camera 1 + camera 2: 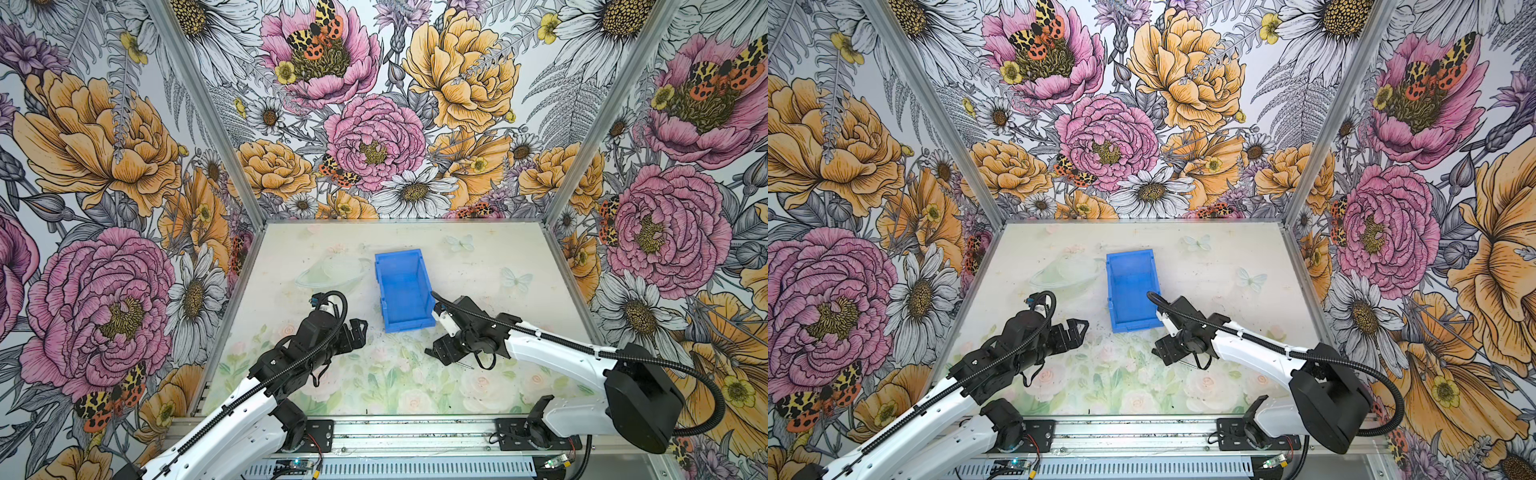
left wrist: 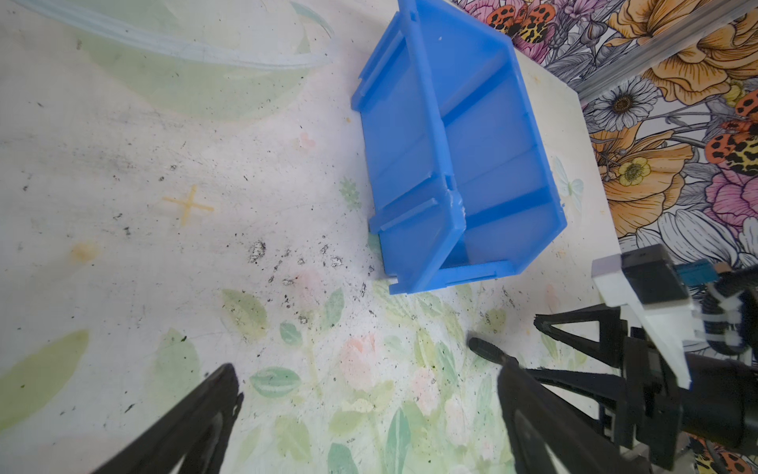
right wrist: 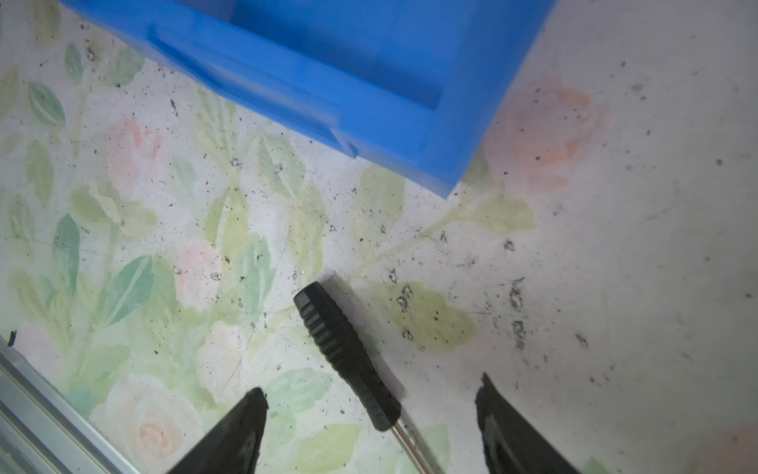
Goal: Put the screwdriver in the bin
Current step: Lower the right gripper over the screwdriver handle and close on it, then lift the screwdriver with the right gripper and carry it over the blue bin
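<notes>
Right wrist view: right claw (image 3: 371,385) gapes wide, straddling the screwdriver (image 3: 344,353) so closing pinches its handle; bin (image 3: 389,82) just ahead.

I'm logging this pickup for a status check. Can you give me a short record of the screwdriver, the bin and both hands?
screwdriver: lying flat on the table, outside the bin
bin: upright, empty
right hand: open, straddling the screwdriver's handle, not gripping
left hand: open, empty
</notes>
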`<state>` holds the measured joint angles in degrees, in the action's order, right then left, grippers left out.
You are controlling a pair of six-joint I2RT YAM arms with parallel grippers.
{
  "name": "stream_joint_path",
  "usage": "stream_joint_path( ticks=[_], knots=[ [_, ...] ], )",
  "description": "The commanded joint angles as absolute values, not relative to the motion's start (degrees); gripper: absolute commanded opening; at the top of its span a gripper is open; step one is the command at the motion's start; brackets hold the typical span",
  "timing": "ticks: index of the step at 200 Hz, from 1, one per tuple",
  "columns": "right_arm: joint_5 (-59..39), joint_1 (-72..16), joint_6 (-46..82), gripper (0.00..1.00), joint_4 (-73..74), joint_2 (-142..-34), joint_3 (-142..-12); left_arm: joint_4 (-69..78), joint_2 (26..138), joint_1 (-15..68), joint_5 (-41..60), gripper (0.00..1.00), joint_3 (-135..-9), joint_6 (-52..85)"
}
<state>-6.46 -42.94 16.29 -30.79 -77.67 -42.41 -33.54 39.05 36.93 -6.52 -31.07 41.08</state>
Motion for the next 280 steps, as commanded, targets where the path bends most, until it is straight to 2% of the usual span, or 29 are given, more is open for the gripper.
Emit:
stream_joint_path(
  ticks=[1,37,123,203,242,280],
  knots=[
    [-2.79,-44.81,17.49,0.75,-29.80,-79.58,-44.72,-34.37,37.75,36.49,-3.96,0.99,-29.58,42.84],
    [-1.07,-47.93,18.06,0.66,-29.47,-83.62,-45.79,-34.46,36.14,36.04,-3.61,0.99,-28.56,43.35],
    [0.33,-48.69,19.66,0.41,-28.30,-87.14,-45.53,-34.01,33.95,38.44,1.86,0.99,-28.17,39.96],
    [0.30,-49.23,19.16,0.28,-27.60,-89.32,-45.88,-32.70,36.37,45.85,3.28,0.99,-30.32,36.45],
    [1.64,-49.51,19.85,0.16,-27.69,-87.61,-45.83,-32.75,36.16,46.76,1.61,0.99,-30.72,36.01],
    [3.48,-49.67,21.20,0.10,-27.82,-81.76,-47.03,-32.70,35.14,46.85,1.50,0.99,-32.15,33.63]
  ],
)
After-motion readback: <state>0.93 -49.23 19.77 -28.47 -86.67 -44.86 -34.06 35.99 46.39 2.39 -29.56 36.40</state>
